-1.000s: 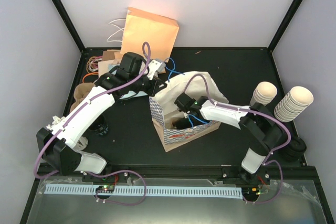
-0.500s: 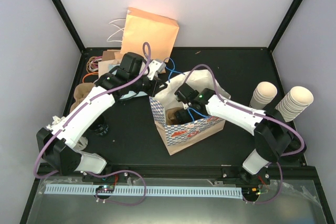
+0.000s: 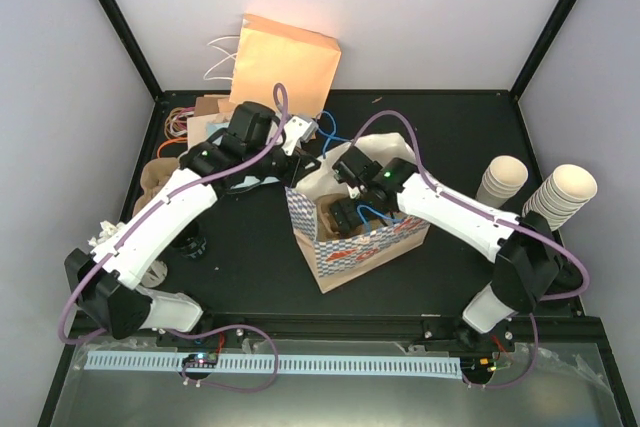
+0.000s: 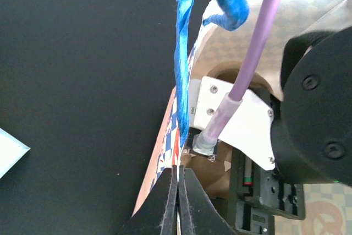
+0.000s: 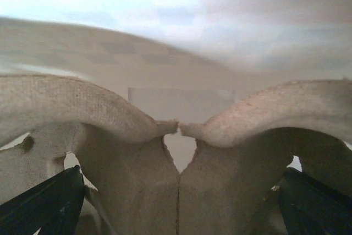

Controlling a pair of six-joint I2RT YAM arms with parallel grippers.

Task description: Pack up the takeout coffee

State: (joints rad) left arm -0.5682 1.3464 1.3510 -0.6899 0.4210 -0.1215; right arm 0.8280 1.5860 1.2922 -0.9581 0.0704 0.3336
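Jaws: L pinched shut on bag (image 3: 352, 247) rim at its far left; R spread wide inside the bag.
R jaws sit over pulp carrier (image 5: 110, 114) in the bag, mid counter (image 3: 240, 267). Coffee cup not visible, can't tell where. Cup stacks (image 3: 560, 192) at right, well apart.
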